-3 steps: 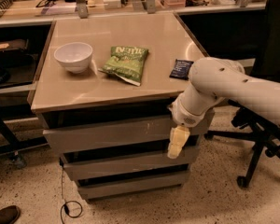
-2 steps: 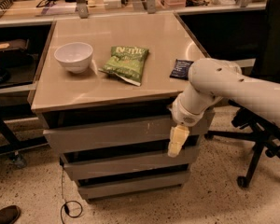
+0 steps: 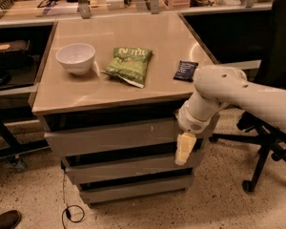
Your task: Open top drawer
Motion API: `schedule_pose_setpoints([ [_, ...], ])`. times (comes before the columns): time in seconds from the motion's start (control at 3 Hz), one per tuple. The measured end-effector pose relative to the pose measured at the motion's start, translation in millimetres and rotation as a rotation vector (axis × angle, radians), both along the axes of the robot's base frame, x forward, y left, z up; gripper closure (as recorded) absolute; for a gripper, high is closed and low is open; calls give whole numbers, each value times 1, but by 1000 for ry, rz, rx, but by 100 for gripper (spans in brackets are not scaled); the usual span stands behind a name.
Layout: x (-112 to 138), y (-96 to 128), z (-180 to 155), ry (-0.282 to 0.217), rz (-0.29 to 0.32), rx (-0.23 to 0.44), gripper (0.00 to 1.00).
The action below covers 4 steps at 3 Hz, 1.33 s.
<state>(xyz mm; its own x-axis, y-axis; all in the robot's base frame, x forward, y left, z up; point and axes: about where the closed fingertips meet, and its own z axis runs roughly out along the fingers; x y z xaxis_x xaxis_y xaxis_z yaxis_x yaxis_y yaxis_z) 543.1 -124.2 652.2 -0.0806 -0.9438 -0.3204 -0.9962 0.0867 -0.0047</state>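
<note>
The top drawer is the tallest grey front under the tabletop, with small white scuffs right of centre; it stands out a little from the cabinet body, with a dark gap above it. My gripper hangs from the white arm at the drawer's right end, its pale fingers pointing down over the right edge of the top and middle drawer fronts.
On the tan tabletop sit a white bowl, a green snack bag and a small dark packet. Two shorter drawers lie below. An office chair base stands right; a cable lies on the floor.
</note>
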Motion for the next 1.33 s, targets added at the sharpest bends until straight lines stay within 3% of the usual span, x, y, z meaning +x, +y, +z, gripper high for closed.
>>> schedule_pose_setpoints([
  [0.67, -33, -9, 12, 49, -15, 44, 0],
  [1.33, -96, -23, 46, 81, -44, 127, 0],
])
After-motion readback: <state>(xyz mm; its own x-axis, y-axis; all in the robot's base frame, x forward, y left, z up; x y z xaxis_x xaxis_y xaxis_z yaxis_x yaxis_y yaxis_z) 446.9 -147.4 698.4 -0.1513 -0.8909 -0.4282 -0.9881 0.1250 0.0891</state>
